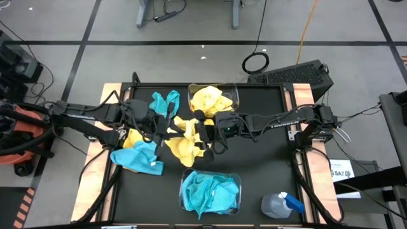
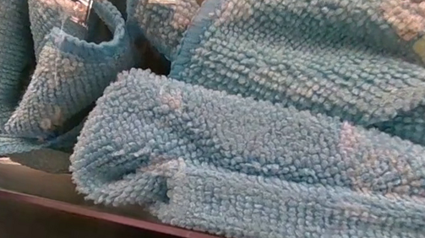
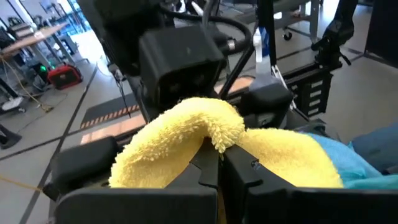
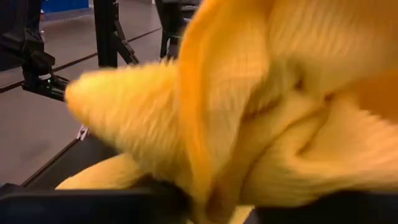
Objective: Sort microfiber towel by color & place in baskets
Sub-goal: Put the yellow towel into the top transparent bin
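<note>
Towels of soft looped microfiber, bright yellow and turquoise blue, lie across the middle of the black table top [image 1: 267, 165]. The clear plastic basket at the far edge [image 1: 234, 95] holds a heap of yellow cloths [image 1: 210, 100]. The clear plastic basket at the near edge [image 1: 236, 180] holds crumpled turquoise cloths [image 1: 210, 194], which fill the low view [image 2: 276, 146] almost wholly.

Between the baskets, a loose yellow towel [image 1: 184, 137] lies bunched at the centre with both arms meeting over it. The left gripper [image 1: 160, 135] reaches in from the left side; in its wrist view its dark fingers [image 3: 245, 171] are pressed together with a fold of yellow cloth [image 3: 205, 134] pinched and humped up between them. The right gripper [image 1: 205, 135] reaches in from the right side and sits on the same yellow pile; its wrist view is filled by yellow fabric [image 4: 249, 112] draped right at the fingers, and how far those fingers stand apart cannot be told.

A loose turquoise towel [image 1: 164, 103] lies left of the far basket, and another turquoise towel [image 1: 137, 157] lies near the left edge, with a bit of yellow cloth [image 1: 132, 137] just beside it. A clear spray bottle with a blue trigger [image 1: 281, 205] lies at the near right corner.
</note>
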